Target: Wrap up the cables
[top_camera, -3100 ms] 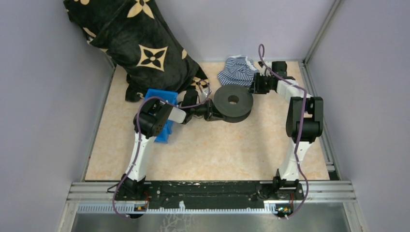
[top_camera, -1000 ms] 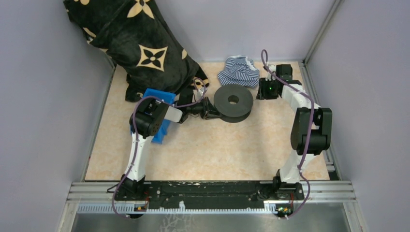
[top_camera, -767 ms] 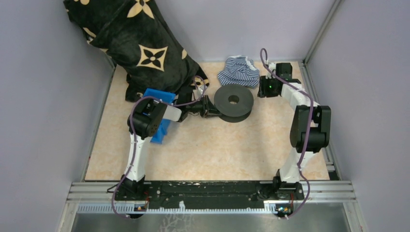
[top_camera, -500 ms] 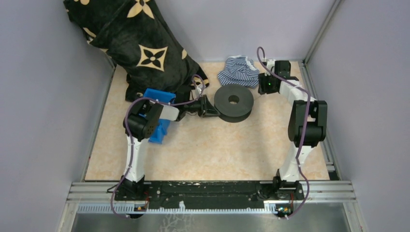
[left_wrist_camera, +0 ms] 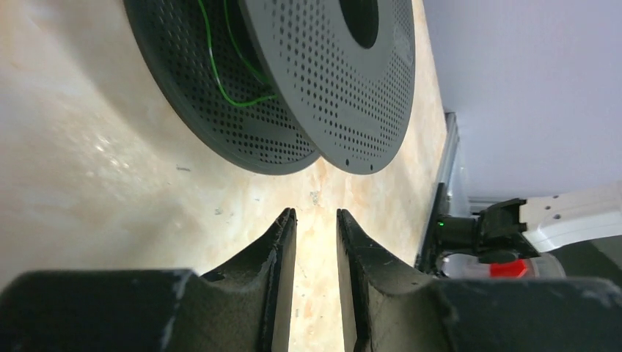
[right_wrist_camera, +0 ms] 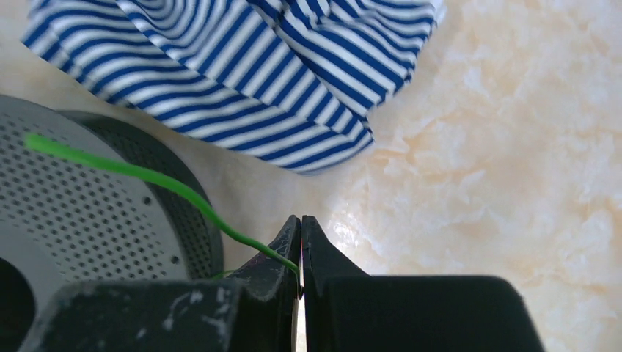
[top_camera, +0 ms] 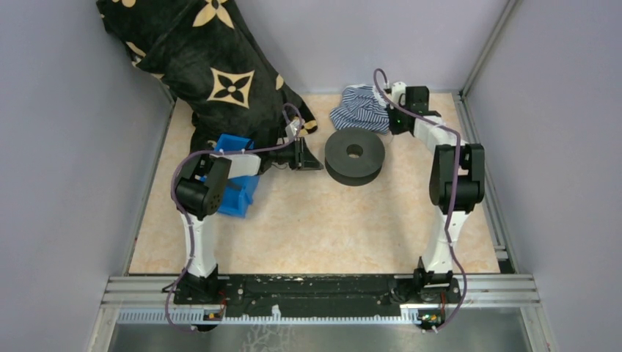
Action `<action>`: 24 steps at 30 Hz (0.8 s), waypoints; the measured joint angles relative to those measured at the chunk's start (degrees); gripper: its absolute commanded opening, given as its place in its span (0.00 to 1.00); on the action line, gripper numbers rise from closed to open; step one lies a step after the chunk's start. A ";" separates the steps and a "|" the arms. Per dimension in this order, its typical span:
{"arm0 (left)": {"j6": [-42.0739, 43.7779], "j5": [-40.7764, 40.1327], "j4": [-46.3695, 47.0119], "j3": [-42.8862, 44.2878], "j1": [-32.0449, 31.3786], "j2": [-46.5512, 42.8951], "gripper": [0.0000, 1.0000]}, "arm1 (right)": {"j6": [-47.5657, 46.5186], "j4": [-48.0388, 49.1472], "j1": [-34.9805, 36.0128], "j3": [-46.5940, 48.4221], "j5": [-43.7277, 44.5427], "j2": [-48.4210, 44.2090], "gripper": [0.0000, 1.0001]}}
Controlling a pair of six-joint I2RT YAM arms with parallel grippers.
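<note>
- Our right gripper (right_wrist_camera: pixel 300 221) is clenched on the cable (right_wrist_camera: pixel 150 177). The thin green strand goes in between the closed fingertips, so we have a firm pinch on its free stretch.
- From that pinch the cable rises in an arc and passes over the perforated top flange of the spool (right_wrist_camera: pixel 88 213). We judge that it is held up and off to the side like this so the strand can be led around the rim and laid into the groove.
- In the left wrist view, more green cable lies in loose turns between the spool's two flanges. Part of the winding therefore seems done, though the turns look slack.
- The spool lies flat in the far middle of the table (top_camera: pixel 330 227), where both arms can reach it from opposite sides.
- Our left gripper (left_wrist_camera: pixel 312 218) is released and grasps nothing. Its jaws stand a narrow gap apart, pointing at the spool's edge, with bare table showing between fingertips and rim. We take this as a passing position on its way round the spool's far side, towards the other gripper with the cable.
- The striped cloth (right_wrist_camera: pixel 242 66) lies just beyond the spool, close to our right gripper. A wide sweep there could snag it.
</note>
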 measured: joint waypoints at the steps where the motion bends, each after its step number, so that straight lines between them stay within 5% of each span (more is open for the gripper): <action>1: 1.57 -0.26 -1.36 0.68 0.42 -0.52 0.32 | -0.04 0.04 0.50 0.96 -0.04 0.22 0.00; 13: 16.00 0.09 -13.97 20.87 3.32 -1.68 0.36 | -1.81 -1.25 7.43 15.96 -2.58 5.60 0.00; 24: 23.82 3.96 -14.84 33.20 3.69 1.62 0.53 | -1.25 -5.49 10.10 18.60 -11.85 7.69 0.00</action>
